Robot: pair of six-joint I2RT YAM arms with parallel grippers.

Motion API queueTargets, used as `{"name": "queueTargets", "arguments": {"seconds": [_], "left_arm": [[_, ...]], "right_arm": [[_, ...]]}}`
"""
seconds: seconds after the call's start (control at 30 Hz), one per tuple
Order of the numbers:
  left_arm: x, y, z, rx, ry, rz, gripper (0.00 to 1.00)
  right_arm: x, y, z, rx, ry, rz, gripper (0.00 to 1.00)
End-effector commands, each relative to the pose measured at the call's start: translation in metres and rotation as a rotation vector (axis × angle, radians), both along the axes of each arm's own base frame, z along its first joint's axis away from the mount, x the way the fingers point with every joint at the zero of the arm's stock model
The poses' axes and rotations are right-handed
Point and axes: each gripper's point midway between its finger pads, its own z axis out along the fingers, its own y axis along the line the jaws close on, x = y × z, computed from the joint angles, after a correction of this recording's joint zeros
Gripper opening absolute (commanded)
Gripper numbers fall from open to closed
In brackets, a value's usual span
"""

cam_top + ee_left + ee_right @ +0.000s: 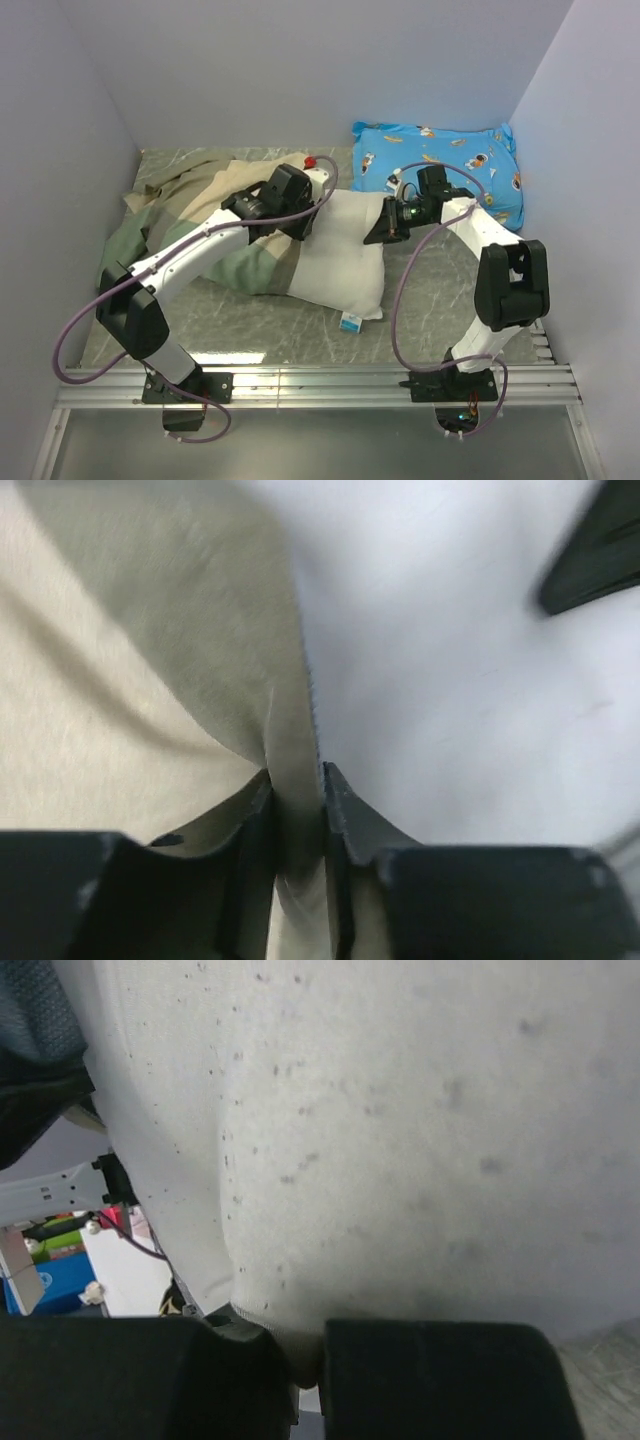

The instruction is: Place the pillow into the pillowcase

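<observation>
Pale walls [300, 70] closed round the grey marbled table [440, 310], and both arms reached in from its near edge. Seen from their own wrist camera, the left jaws were closed on a thin upright fold of the pillowcase [130, 680], right at its tan hem where the cloth met the pillow [450, 680]. That grip read as a hold on the lip of the mouth, meant to lift the opening so the pillow could slide in instead of shoving the limp sleeve along. The right jaws were pressed together on a small tuck of the pillow's white cover at its bare end, most likely to steady that end or push it toward the mouth. Further out, the overhead view showed the pillow lying across the middle of the table. Its left part was covered by the case's tan, olive and green blocks, and its right part was exposed. Whether the covered end sat inside the sleeve or only under a flap could not be told, so the job looked at best partly done. The remaining pillowcase lay bunched toward the far left corner. A bright blue printed cushion [450, 160] rested against the far right wall, apart from the work. A small blue-and-white tag stuck out from the pillow's near edge.
</observation>
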Motion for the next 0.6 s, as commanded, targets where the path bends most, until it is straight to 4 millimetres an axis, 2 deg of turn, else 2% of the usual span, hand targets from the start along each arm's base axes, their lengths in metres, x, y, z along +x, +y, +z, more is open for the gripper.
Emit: {"name": "queueTargets", "arguments": {"seconds": [0.0, 0.03, 0.07, 0.1, 0.13, 0.17, 0.23, 0.27, 0.3, 0.33, 0.4, 0.43, 0.47, 0.57], "left_arm": [[-0.014, -0.050, 0.074, -0.261, -0.044, -0.199, 0.26], [-0.024, -0.070, 0.099, -0.349, -0.022, -0.291, 0.19], [-0.028, -0.080, 0.106, -0.384, 0.005, -0.332, 0.13], [-0.027, -0.093, 0.096, -0.396, 0.079, -0.341, 0.02], [-0.039, -0.110, 0.124, -0.492, 0.110, -0.440, 0.00], [-0.035, -0.123, 0.118, -0.514, 0.169, -0.452, 0.00], [-0.039, -0.144, 0.159, -0.648, 0.155, -0.540, 0.00], [-0.049, -0.152, 0.174, -0.710, 0.175, -0.619, 0.00], [-0.053, -0.160, 0.183, -0.764, 0.215, -0.625, 0.00], [-0.049, -0.166, 0.201, -0.824, 0.163, -0.658, 0.00], [-0.036, -0.171, 0.190, -0.825, 0.179, -0.615, 0.00], [-0.030, -0.169, 0.178, -0.790, 0.195, -0.582, 0.00], [-0.010, -0.162, 0.161, -0.756, 0.183, -0.546, 0.00], [0.020, -0.138, 0.124, -0.702, 0.236, -0.436, 0.00]], "right_arm": [[-0.014, 0.026, 0.020, 0.038, -0.090, 0.088, 0.00], [-0.017, 0.032, 0.022, 0.049, -0.085, 0.099, 0.00], [-0.017, 0.036, 0.024, 0.060, -0.086, 0.102, 0.00], [-0.015, 0.040, 0.033, 0.087, -0.116, 0.111, 0.00], [-0.015, 0.043, 0.038, 0.106, -0.094, 0.088, 0.00], [-0.011, 0.049, 0.047, 0.136, -0.130, 0.091, 0.00], [-0.012, 0.056, 0.071, 0.206, -0.127, 0.078, 0.00], [-0.012, 0.059, 0.081, 0.230, -0.148, 0.078, 0.00], [-0.008, 0.062, 0.100, 0.267, -0.222, 0.078, 0.00], [-0.007, 0.063, 0.109, 0.294, -0.203, 0.052, 0.00], [-0.003, 0.063, 0.116, 0.308, -0.227, 0.035, 0.00], [-0.001, 0.063, 0.113, 0.291, -0.240, 0.033, 0.00], [0.000, 0.062, 0.106, 0.278, -0.230, 0.031, 0.00], [0.002, 0.059, 0.078, 0.239, -0.177, -0.004, 0.00]]}}
